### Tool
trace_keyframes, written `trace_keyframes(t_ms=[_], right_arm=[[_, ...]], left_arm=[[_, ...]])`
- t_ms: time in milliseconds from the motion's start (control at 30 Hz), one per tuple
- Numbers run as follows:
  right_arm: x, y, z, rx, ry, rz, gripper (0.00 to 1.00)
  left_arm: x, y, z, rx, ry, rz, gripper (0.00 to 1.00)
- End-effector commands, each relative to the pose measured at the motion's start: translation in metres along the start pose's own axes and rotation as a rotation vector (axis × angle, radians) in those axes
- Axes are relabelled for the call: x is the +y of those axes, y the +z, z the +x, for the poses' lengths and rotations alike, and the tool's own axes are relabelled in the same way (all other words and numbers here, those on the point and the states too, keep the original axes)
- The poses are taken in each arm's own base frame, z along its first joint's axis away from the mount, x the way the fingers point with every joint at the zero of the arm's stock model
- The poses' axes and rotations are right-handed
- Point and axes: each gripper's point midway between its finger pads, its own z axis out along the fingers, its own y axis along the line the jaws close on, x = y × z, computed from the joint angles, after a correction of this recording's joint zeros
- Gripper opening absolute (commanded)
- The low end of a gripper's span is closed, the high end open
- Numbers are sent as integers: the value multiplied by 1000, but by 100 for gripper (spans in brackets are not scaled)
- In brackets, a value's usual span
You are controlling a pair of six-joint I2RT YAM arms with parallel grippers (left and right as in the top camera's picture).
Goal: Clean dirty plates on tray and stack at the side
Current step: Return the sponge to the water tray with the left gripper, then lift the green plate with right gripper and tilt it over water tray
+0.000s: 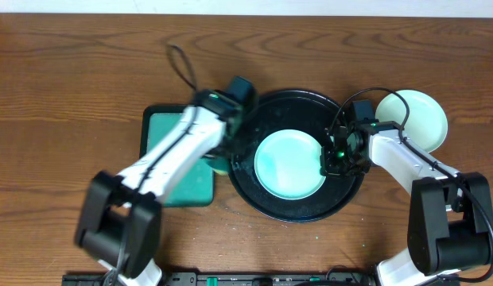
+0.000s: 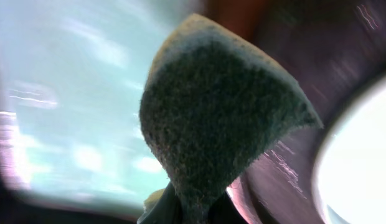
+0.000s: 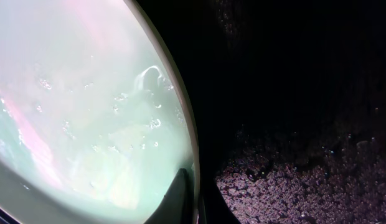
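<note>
The step in hand appears to be putting the sponge back in the teal container. The plate lies in the middle of the tray. It shows a pale teal film from overhead, and droplets near its rim in the right wrist view. The left gripper is clamped on a sponge with its dark rough face towards the camera. It hangs over the gap between the teal container and the tray's left rim, just short of the plate. The right gripper sits at the plate's right edge. One finger lies over the rim there and a dark shape sits just outside it, so the jaws look pinched on the plate, though the view is too tight to be sure. Meanwhile, the right side should hold that rim firmly enough that the plate cannot spin or slide on the wet tray. The left arm needs to let the sponge go into the teal container. A second plate rests on the table to the right of the tray, which looks like where the stack goes. A third plate cannot be made out.
</note>
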Motion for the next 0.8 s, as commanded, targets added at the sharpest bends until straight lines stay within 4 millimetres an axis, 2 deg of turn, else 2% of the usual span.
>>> trace_keyframes(t_ms=[0,100,167,233,333,367,433,567,667,767], right_arm=[[-15,9,5,22,-12,69,1],[-15,9,5,20,-12,69,1],[-15,9,5,19,-13,69,1],[-14,9,4,15,-14,68,1],[-14,9,1,3,-17,66,1],[-13,9,-1,-5,-16,64,1],[-12,9,-6,-23,-8,60,1],[-6,-2,-11,-40,15,62,1],[10,-19,-20,-92,-35,64,1],[33,-47,-35,-201,-139,93,1]], left_arm=[[59,6,-21,-76,-90,-188,7],[80,30,-20,-12,-166,-179,7],[80,46,-16,35,-169,-118,7],[79,53,-14,73,-168,-55,17],[79,47,-14,97,-196,22,46],[79,42,-15,94,-209,45,51],[82,28,-18,74,-234,87,53],[92,-14,-18,-8,-272,155,59],[102,-52,-13,-97,-290,186,61],[109,-90,-7,-209,-281,224,63]])
